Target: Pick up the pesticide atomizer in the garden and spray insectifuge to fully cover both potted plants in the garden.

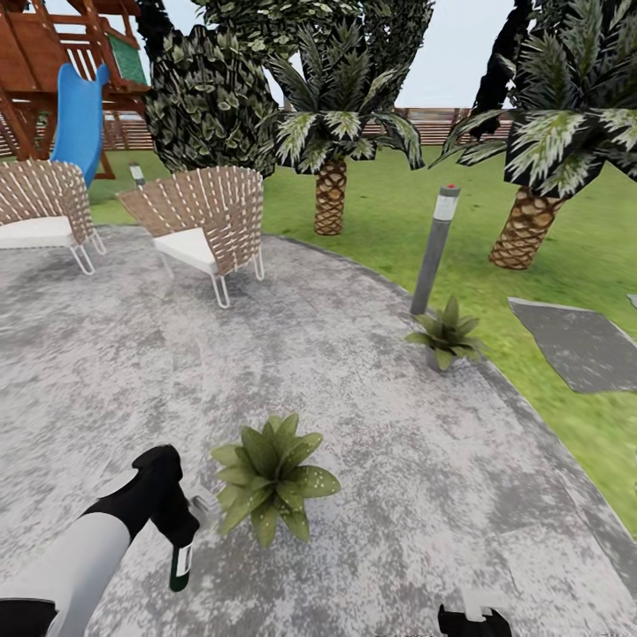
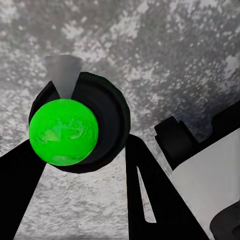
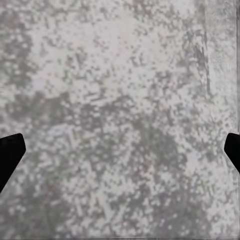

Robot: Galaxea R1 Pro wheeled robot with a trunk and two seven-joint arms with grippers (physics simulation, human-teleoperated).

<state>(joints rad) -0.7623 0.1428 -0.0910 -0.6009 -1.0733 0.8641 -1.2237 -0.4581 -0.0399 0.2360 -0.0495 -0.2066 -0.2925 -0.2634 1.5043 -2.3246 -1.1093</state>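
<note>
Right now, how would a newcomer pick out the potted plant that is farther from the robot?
Find the round grey patio and follow its right-hand edge to the grey bollard lamp. The farther potted plant sits at the lamp's foot, smaller in view than the nearer potted plant beside the left tool.

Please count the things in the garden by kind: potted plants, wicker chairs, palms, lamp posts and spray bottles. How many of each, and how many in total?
Potted plants: 2 (near one, far one)
Wicker chairs: 2 (left, right)
Palms: 2 (middle, right)
Lamp posts: 2 (near, far)
Spray bottles: 1, the atomizer in the left gripper
Total: 9
</note>
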